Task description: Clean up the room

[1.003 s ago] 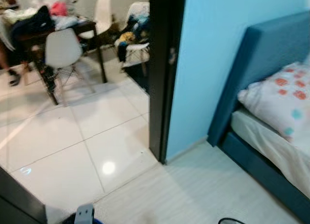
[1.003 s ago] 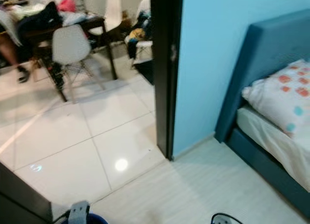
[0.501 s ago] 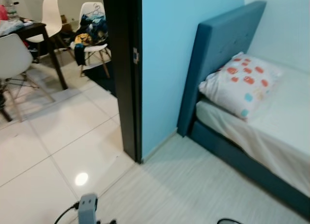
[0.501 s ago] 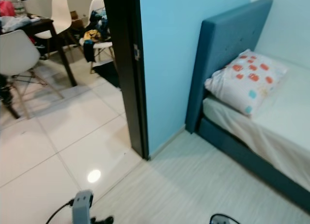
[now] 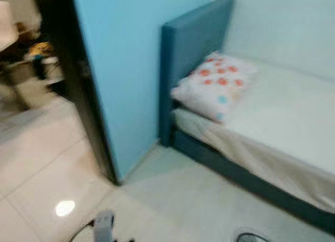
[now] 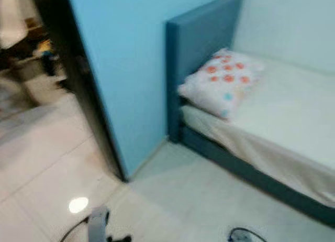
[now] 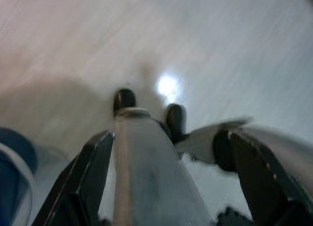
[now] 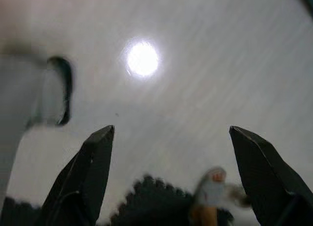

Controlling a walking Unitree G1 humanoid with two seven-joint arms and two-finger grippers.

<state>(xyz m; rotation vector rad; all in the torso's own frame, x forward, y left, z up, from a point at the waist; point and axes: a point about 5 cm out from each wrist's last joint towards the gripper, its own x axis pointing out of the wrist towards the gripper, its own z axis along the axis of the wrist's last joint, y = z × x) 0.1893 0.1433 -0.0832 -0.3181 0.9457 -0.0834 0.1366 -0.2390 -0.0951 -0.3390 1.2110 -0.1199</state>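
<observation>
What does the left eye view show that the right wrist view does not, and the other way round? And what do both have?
Left eye view: the bed with its pillow, the blue wall and the dark door frame. Right wrist view: the right gripper, its black fingers wide apart, hanging above the ground. Both: the pale floor.

text: none legible | labels: none | views blurred
</observation>
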